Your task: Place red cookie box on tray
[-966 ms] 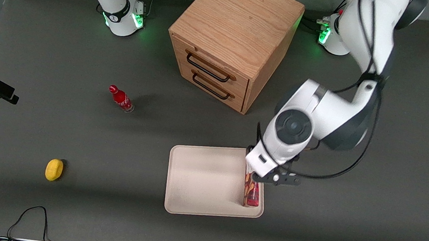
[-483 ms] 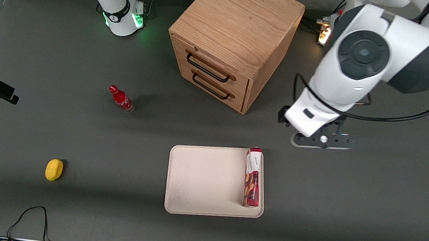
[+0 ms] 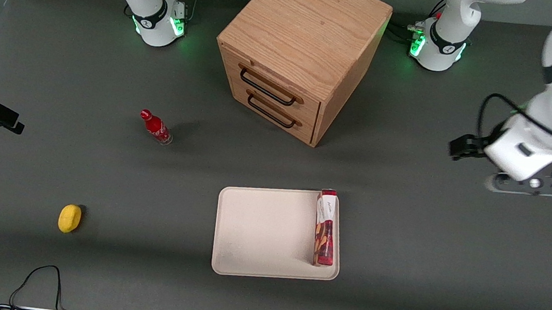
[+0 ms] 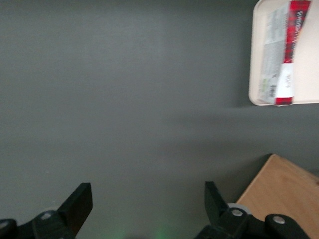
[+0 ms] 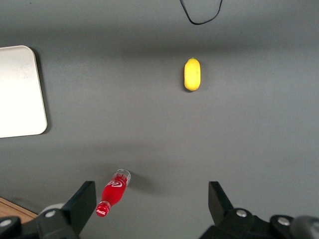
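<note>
The red cookie box [image 3: 325,228] lies flat on the tray [image 3: 262,226], along the short rim toward the working arm's end, with nothing touching it. In the left wrist view the box [image 4: 281,55] and the tray's rim [image 4: 254,59] show far from my fingers. My left gripper [image 3: 530,183] hangs high over bare table toward the working arm's end, well apart from the tray. It is open and empty [image 4: 147,204], with only grey table between the fingers [image 4: 79,204]. A corner of the tray also shows in the right wrist view [image 5: 17,89].
A wooden drawer cabinet [image 3: 298,48] stands farther from the front camera than the tray. A small red bottle [image 3: 155,126] and a yellow fruit [image 3: 70,218] lie toward the parked arm's end. A black cable [image 3: 38,279] loops at the near edge.
My gripper let go of the box on the tray, rose, and swung away toward the working arm's end of the table. The box stays where it was set.
</note>
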Controlling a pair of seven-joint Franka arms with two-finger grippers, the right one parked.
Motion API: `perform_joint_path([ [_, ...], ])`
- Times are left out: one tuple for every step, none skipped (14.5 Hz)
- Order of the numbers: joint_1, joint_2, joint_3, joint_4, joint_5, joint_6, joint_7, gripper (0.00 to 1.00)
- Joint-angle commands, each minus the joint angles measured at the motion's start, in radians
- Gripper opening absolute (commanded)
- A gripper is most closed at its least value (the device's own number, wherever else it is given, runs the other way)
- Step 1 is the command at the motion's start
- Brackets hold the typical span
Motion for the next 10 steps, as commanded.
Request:
perform_joint_path([
  [0.057, -0.068, -0.004, -0.101, -0.017, 0.061, 0.053, 1.0],
  [0.058, -0.072, -0.003, -0.121, -0.017, 0.085, 0.055, 1.0],
  [0.06, -0.086, -0.001, -0.153, -0.017, 0.116, 0.055, 1.0],
  [0.074, -0.101, -0.001, -0.187, -0.017, 0.146, 0.055, 1.0],
  [0.083, -0.106, -0.001, -0.202, -0.017, 0.165, 0.055, 1.0],
  [0.083, -0.109, 0.003, -0.209, -0.017, 0.177, 0.055, 1.0],
  [0.063, -0.12, 0.044, -0.219, -0.017, 0.185, 0.055, 1.0],
  [0.014, -0.126, 0.093, -0.222, -0.017, 0.187, 0.055, 1.0],
  [-0.024, -0.126, 0.142, -0.219, -0.019, 0.185, 0.055, 1.0],
  [-0.031, -0.126, 0.156, -0.218, -0.019, 0.181, 0.057, 1.0],
])
